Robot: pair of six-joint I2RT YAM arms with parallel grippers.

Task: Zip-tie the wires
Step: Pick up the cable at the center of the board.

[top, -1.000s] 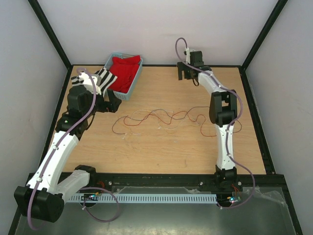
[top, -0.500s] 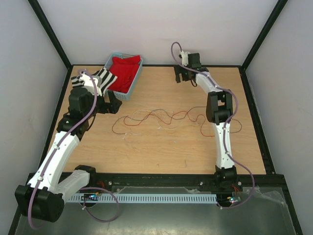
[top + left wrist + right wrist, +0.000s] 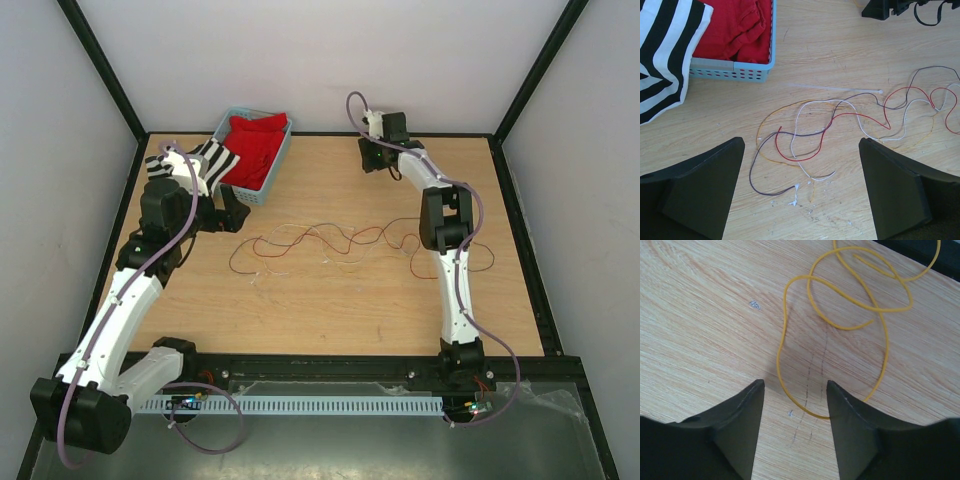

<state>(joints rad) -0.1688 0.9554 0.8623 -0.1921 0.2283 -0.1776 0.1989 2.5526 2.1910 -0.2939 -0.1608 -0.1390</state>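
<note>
The wires (image 3: pixel 330 240) lie loose across the middle of the table in red, orange, dark and pale curls. In the left wrist view the wires (image 3: pixel 855 115) spread ahead of my left gripper (image 3: pixel 802 190), which is open and empty and hangs well above the wood near their left ends. A thin whitish zip tie (image 3: pixel 840 88) lies straight beyond them. My left gripper (image 3: pixel 232 210) sits by the basket. My right gripper (image 3: pixel 372 160) is at the far back. It is open (image 3: pixel 795 385), low over a separate yellow wire loop (image 3: pixel 840 305) whose near bend lies between the fingertips.
A blue basket (image 3: pixel 275 170) with red cloth stands at the back left, and its wall (image 3: pixel 730 70) shows in the left wrist view. A black and white striped cloth (image 3: pixel 665 55) hangs beside it. The black frame edge runs behind the right gripper.
My right arm has shifted its wrist slightly left and down at the back of the table. My left arm and the wires have not visibly moved.
</note>
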